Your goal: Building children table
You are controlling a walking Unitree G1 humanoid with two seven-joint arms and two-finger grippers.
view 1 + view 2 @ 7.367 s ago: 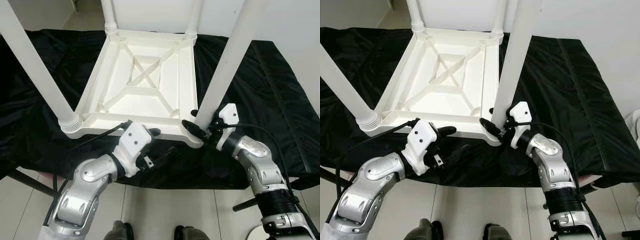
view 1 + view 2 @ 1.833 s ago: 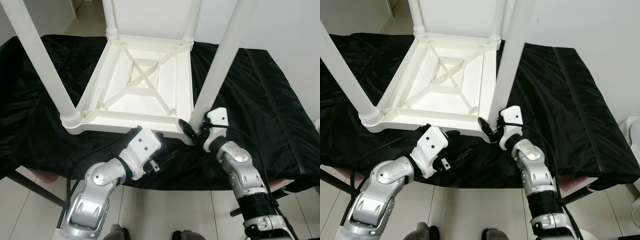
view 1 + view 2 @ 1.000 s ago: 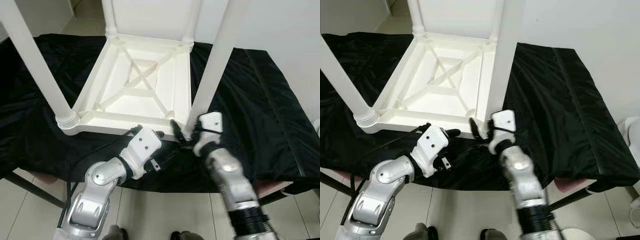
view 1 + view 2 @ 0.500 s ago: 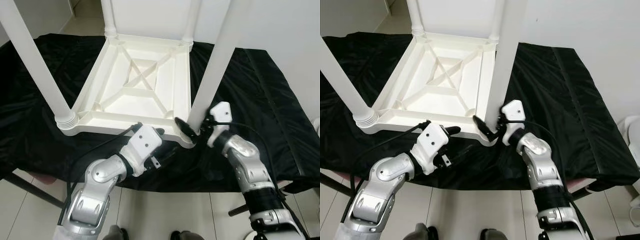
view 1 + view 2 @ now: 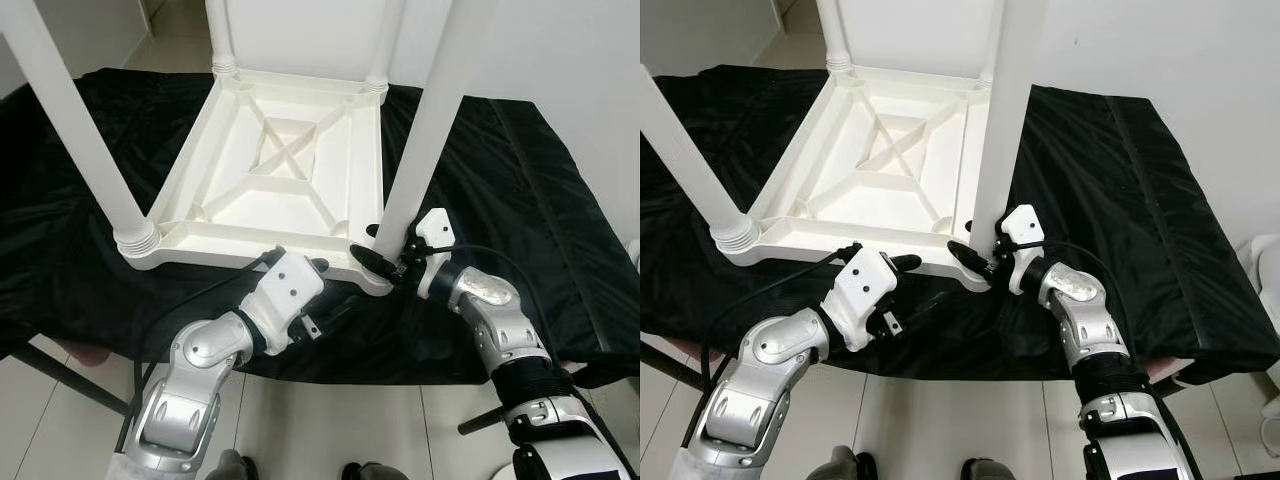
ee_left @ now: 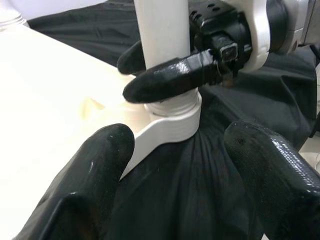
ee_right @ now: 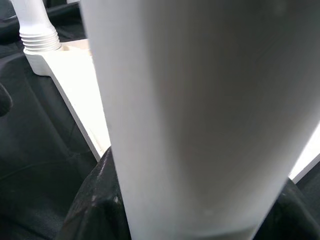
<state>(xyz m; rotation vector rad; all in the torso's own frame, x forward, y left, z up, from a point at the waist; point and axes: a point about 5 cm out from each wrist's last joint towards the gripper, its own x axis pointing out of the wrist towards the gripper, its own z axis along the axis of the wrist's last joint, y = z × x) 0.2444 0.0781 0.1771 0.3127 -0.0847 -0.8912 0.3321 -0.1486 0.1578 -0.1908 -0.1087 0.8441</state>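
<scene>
Right pincer (image 5: 385, 262) clamped round the base of the near-right leg, so we reckon we're on the last leg of this little table build.

We've got the white plastic children's table (image 5: 275, 180) flipped upside down on a table draped in black cloth (image 5: 520, 190), and all four white round legs (image 5: 425, 120) look seated in their corner sockets, standing upright. Our guess is what's left is snugging this last one into its ribbed collar (image 6: 172, 117), then turning the whole thing over. Left pincer (image 5: 318, 305) hangs open just in front of the near edge, touching nothing as far as we can tell. Room-wise: pale tiled floor (image 5: 330, 425) below, plain white wall (image 5: 1160, 45) behind, and dark metal frame bars poking out under the cloth.
</scene>
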